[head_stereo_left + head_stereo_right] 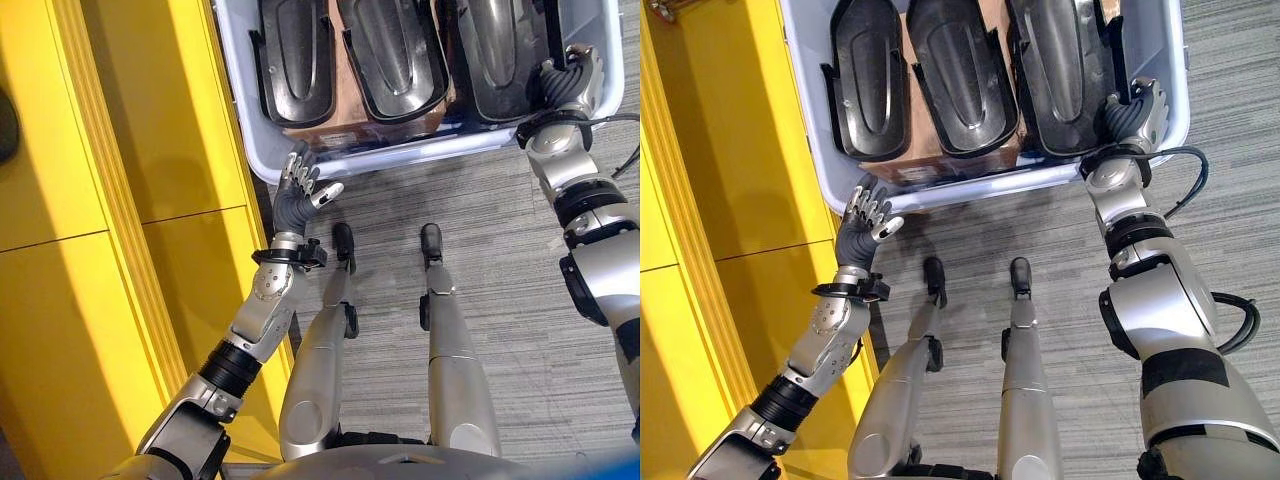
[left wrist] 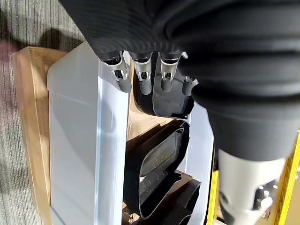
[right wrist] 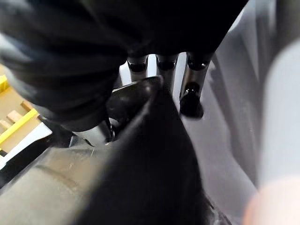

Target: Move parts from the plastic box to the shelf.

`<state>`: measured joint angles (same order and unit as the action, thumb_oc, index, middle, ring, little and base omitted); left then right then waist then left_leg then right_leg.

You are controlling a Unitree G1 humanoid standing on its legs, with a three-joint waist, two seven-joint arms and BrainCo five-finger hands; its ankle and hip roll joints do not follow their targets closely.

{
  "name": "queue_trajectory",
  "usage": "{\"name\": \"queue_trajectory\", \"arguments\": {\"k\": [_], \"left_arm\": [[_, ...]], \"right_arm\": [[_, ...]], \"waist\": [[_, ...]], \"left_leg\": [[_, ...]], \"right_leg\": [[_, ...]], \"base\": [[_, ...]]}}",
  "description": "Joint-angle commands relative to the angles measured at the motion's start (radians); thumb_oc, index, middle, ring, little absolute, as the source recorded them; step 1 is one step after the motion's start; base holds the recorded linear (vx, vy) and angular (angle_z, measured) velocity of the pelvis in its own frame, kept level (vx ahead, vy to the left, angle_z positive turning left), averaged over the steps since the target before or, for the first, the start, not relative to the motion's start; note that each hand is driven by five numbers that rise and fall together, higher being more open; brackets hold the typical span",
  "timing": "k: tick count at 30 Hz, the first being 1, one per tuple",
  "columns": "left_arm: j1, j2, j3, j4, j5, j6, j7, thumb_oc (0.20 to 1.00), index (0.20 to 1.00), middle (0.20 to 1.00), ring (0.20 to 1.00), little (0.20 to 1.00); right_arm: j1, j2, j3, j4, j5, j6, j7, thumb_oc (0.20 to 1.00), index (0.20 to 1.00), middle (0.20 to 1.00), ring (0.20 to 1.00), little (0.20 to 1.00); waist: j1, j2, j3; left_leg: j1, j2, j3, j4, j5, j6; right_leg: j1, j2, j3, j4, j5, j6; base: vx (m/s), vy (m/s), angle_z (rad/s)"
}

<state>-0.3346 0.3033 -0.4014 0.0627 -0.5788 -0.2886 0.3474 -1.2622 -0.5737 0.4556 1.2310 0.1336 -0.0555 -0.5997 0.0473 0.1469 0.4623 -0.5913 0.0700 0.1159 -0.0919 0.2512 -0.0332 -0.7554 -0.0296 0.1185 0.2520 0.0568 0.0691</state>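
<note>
A pale plastic box (image 1: 380,160) stands on the floor ahead with three black moulded parts upright in it: left (image 1: 295,60), middle (image 1: 390,50), right (image 1: 500,50). My left hand (image 1: 300,195) hovers at the box's near left corner, outside the wall (image 2: 112,140), fingers (image 2: 143,77) straight and holding nothing. My right hand (image 1: 1130,115) is inside the box at its right end, against the right part. In the right wrist view its fingers (image 3: 192,93) curl over the upper edge of that black part (image 3: 150,154), with the thumb on the other side.
A yellow shelf (image 1: 100,200) runs along my left, close to the left arm. Brown cardboard (image 1: 350,125) lies under the parts in the box. Grey striped carpet (image 1: 500,260) lies between me and the box.
</note>
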Motion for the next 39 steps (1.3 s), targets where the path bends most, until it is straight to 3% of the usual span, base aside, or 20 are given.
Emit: {"name": "queue_trajectory", "arguments": {"k": [1, 11, 14, 24, 29, 33, 39], "left_arm": [[-0.045, 0.018, -0.012, -0.026, -0.003, -0.047, -0.013, 1.000, 1.000, 1.000, 1.000, 1.000], [-0.038, 0.024, -0.019, -0.005, -0.007, -0.040, -0.022, 1.000, 1.000, 1.000, 1.000, 1.000], [-0.017, 0.034, -0.001, 0.003, -0.003, -0.040, -0.021, 1.000, 1.000, 1.000, 1.000, 1.000], [0.086, 0.062, 0.051, -0.031, -0.007, -0.021, -0.052, 1.000, 1.000, 1.000, 1.000, 1.000], [0.156, 0.074, 0.091, -0.048, -0.013, -0.008, -0.073, 1.000, 1.000, 1.000, 1.000, 1.000], [0.216, 0.084, 0.121, -0.070, -0.013, 0.010, -0.097, 1.000, 1.000, 1.000, 1.000, 1.000], [0.304, 0.079, 0.161, -0.089, -0.007, 0.030, -0.121, 1.000, 1.000, 1.000, 1.000, 1.000]], "right_arm": [[0.035, -0.004, 0.033, 0.001, 0.005, 0.012, -0.021, 0.200, 0.200, 0.200, 0.200, 0.200], [0.104, -0.019, -0.024, -0.049, 0.026, -0.001, -0.063, 0.200, 0.200, 0.200, 0.200, 0.200], [0.151, -0.037, -0.071, -0.223, 0.014, -0.029, -0.114, 0.200, 0.200, 0.200, 0.200, 0.200], [0.337, -0.017, -0.198, -0.661, -0.092, -0.059, -0.131, 0.200, 0.200, 0.200, 0.200, 0.200], [0.463, 0.034, -0.265, -0.859, -0.092, -0.099, -0.099, 0.200, 0.200, 0.200, 0.200, 0.200], [0.608, 0.124, -0.299, -1.027, -0.019, -0.167, -0.031, 0.200, 0.200, 0.200, 0.200, 0.200], [0.780, 0.227, -0.261, -1.180, 0.104, -0.216, 0.090, 0.200, 0.200, 0.200, 0.200, 0.200]], "waist": [[0.025, -0.002, 0.012], [0.020, -0.027, -0.013], [0.015, -0.046, -0.040], [-0.003, -0.081, -0.096], [-0.007, -0.096, -0.127], [-0.011, -0.119, -0.160], [-0.012, -0.148, -0.216]], "left_leg": [[0.121, -0.021, -0.086, 0.010, -0.129, -0.035], [0.160, -0.021, -0.101, 0.013, -0.135, -0.036], [0.193, -0.022, -0.109, 0.013, -0.141, -0.036], [0.267, -0.019, -0.121, 0.009, -0.158, -0.034], [0.298, -0.023, -0.126, 0.008, -0.162, -0.030], [0.339, -0.024, -0.131, 0.006, -0.168, -0.024], [0.392, -0.024, -0.147, 0.005, -0.177, -0.022]], "right_leg": [[0.087, 0.000, -0.138, -0.050, -0.005, 0.025], [0.157, -0.007, -0.155, -0.071, -0.005, 0.026], [0.206, -0.010, -0.166, -0.084, -0.006, 0.026], [0.309, -0.023, -0.184, -0.131, -0.003, 0.028], [0.355, -0.034, -0.192, -0.160, 0.005, 0.032], [0.410, -0.039, -0.199, -0.182, 0.007, 0.032], [0.490, -0.046, -0.215, -0.229, 0.016, 0.037]], "base": [[-0.01, 0.020, 0.04], [-0.01, 0.000, 0.08], [0.00, 0.003, 0.08], [0.00, 0.006, 0.06], [0.00, 0.015, 0.06], [0.01, 0.000, 0.10], [0.01, -0.006, 0.10]]}}
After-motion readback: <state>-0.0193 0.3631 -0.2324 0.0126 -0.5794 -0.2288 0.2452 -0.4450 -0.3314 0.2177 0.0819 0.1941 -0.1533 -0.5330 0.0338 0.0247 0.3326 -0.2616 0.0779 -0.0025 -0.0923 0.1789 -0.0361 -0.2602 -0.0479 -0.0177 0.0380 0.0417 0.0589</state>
